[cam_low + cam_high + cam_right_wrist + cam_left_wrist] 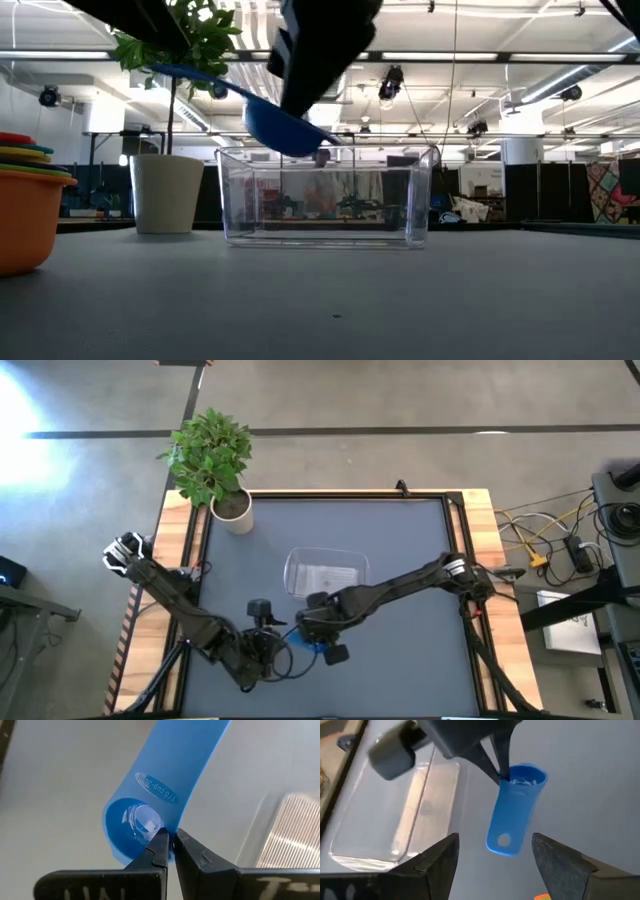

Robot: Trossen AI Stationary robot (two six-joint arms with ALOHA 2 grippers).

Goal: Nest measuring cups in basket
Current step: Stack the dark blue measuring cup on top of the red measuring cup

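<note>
High view: the right gripper sits over the grey table, just on the near side of the clear basket. A blue measuring cup shows as a strip of blue below and beside it, close to the basket but outside its rim. The left gripper is next to it, pointing toward the same spot. A potted plant stands at the far left corner of the table.

Low view: the blue cup hangs in the air, held from above, its bowl level with the basket's top rim and its handle slanting up and away. A stack of other cups, the orange one outermost, stands on the table at the edge of the picture, well apart from the basket. The white pot stands well behind and to the left of the basket.

Left wrist view: the left gripper has its fingers spread wide and grips nothing; the blue cup hangs between and beyond them, handle end nearest. The basket lies beside the cup, apart from it.

Right wrist view: the right gripper is clenched on the rim of the blue cup, one fingertip inside the bowl, one outside. The handle points away from the gripper.
</note>
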